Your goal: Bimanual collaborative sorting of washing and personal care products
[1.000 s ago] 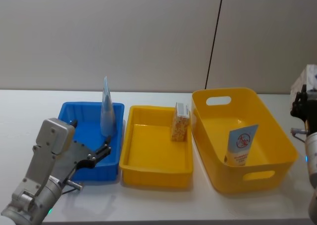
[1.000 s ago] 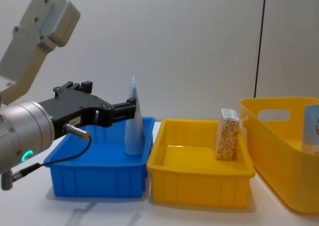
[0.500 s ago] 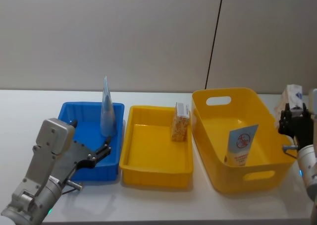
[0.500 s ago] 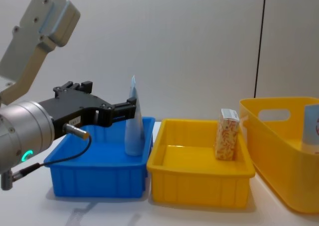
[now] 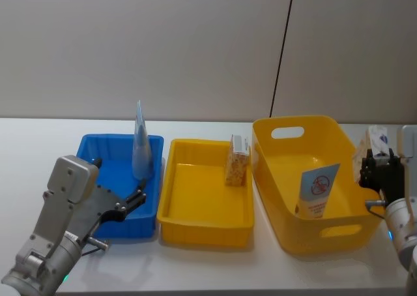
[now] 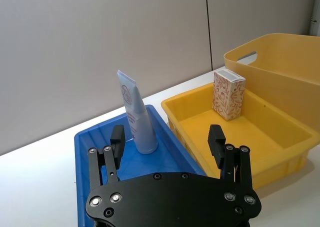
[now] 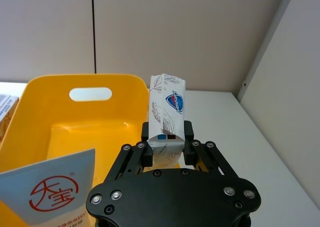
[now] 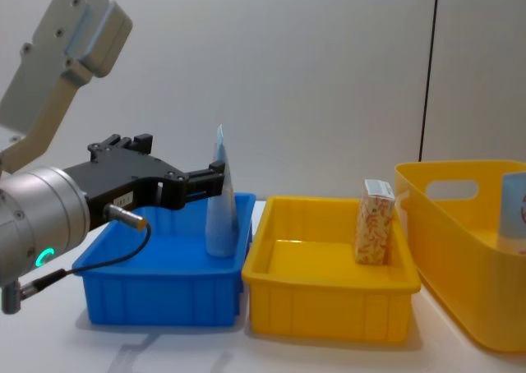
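A whitish-blue carton (image 7: 166, 112) is clamped upright in my right gripper (image 7: 167, 133), which hangs at the right rim of the deep yellow basket (image 5: 306, 234); the head view shows that carton (image 5: 376, 139) above the gripper (image 5: 379, 169). A pale blue tube with a red logo (image 5: 317, 190) leans inside the basket. Another pale blue tube (image 5: 140, 143) stands in the blue bin (image 5: 104, 172). An orange-patterned carton (image 5: 236, 161) stands in the shallow yellow tray (image 5: 202, 205). My left gripper (image 5: 135, 199) hovers open and holds nothing over the blue bin's near side, short of the tube (image 6: 136, 114).
The three containers stand side by side on a white table (image 5: 39, 139), with a grey wall close behind. Bare tabletop lies to the left of the blue bin and along the front edge.
My right gripper has carried the whitish-blue carton leftward and down, toward the deep yellow basket's right rim. The left arm and the things in the bins have stayed put.
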